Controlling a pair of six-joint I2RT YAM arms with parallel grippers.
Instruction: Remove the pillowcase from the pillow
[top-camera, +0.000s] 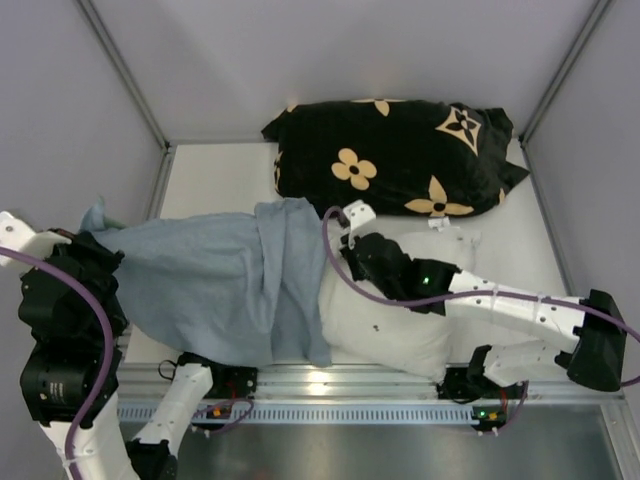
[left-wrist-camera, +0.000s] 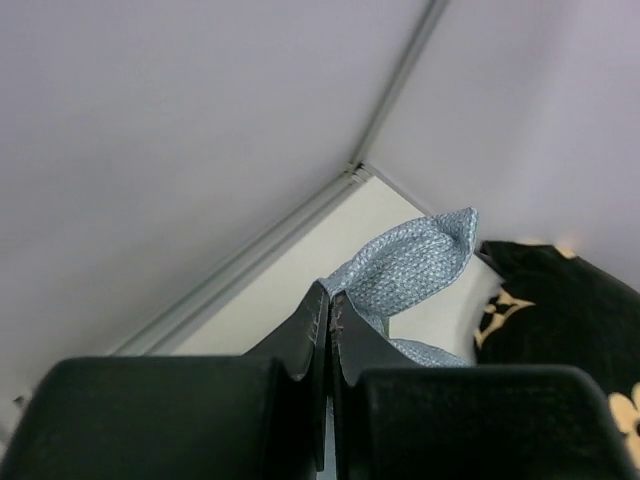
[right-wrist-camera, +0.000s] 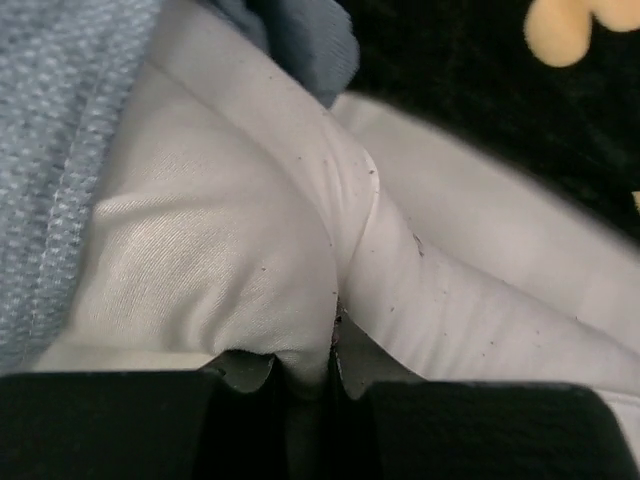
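The grey-blue pillowcase lies stretched out to the left, still covering the left end of the white pillow near the table's front. My left gripper is shut on the pillowcase's far left corner; in the left wrist view the corner sticks up past the closed gripper. My right gripper is shut on a fold of the pillow; in the right wrist view that white fabric bunches around the closed gripper, with the pillowcase hem at the left.
A black pillow with tan flower shapes lies at the back of the table, right behind the white pillow. Grey enclosure walls close in the left, back and right. A metal rail runs along the near edge.
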